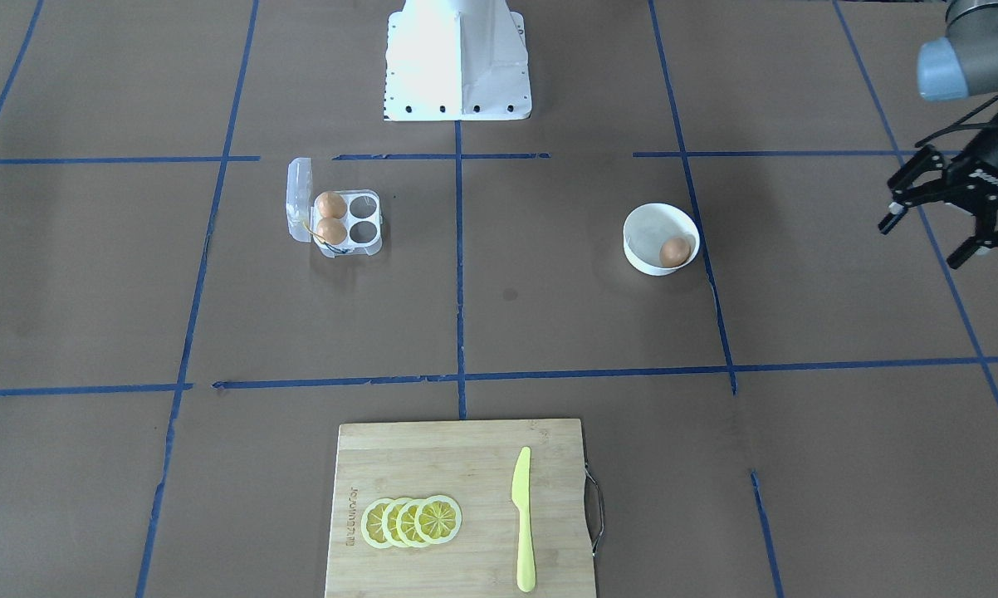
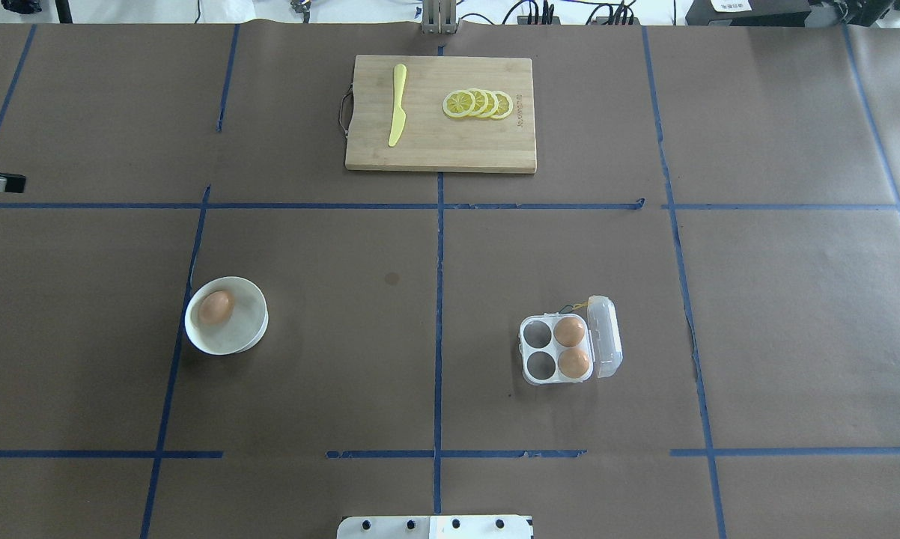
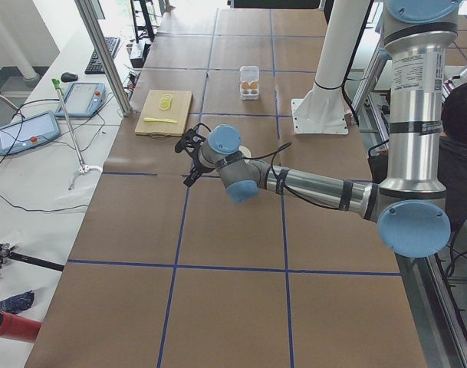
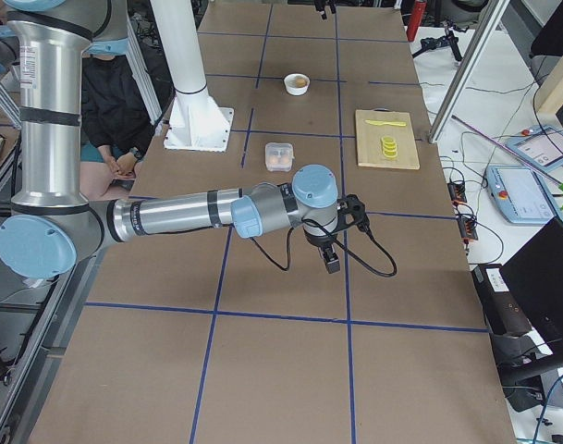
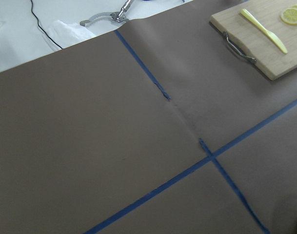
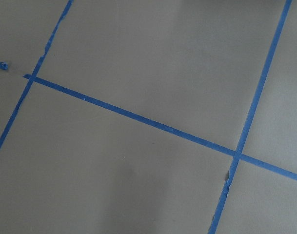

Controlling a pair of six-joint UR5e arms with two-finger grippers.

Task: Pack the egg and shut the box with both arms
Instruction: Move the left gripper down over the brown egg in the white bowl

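1. Table: brown paper cover marked into squares with blue tape.
2. Left arm: I see it stretched high over the table's left end. Its left gripper has the fingers spread wide and holds nothing. It is well apart from the bowl.
3. Right arm: reaches out over bare paper on the right side. The right gripper points down. Its fingers are spread wide.
4. Cutting board: wooden, at the far edge, centred.
5. Box: on the right half, near the robot's base, lid standing open on its outer side. Two eggs fill the cups next to the lid, and the other two cups are vacant.
6. Bowl: white, on the left half.
7. Knife: yellow, lying on the board.
8. Lemon slices: an overlapping row on the board, beside the knife.
9. Egg: I find it lying inside the bowl.
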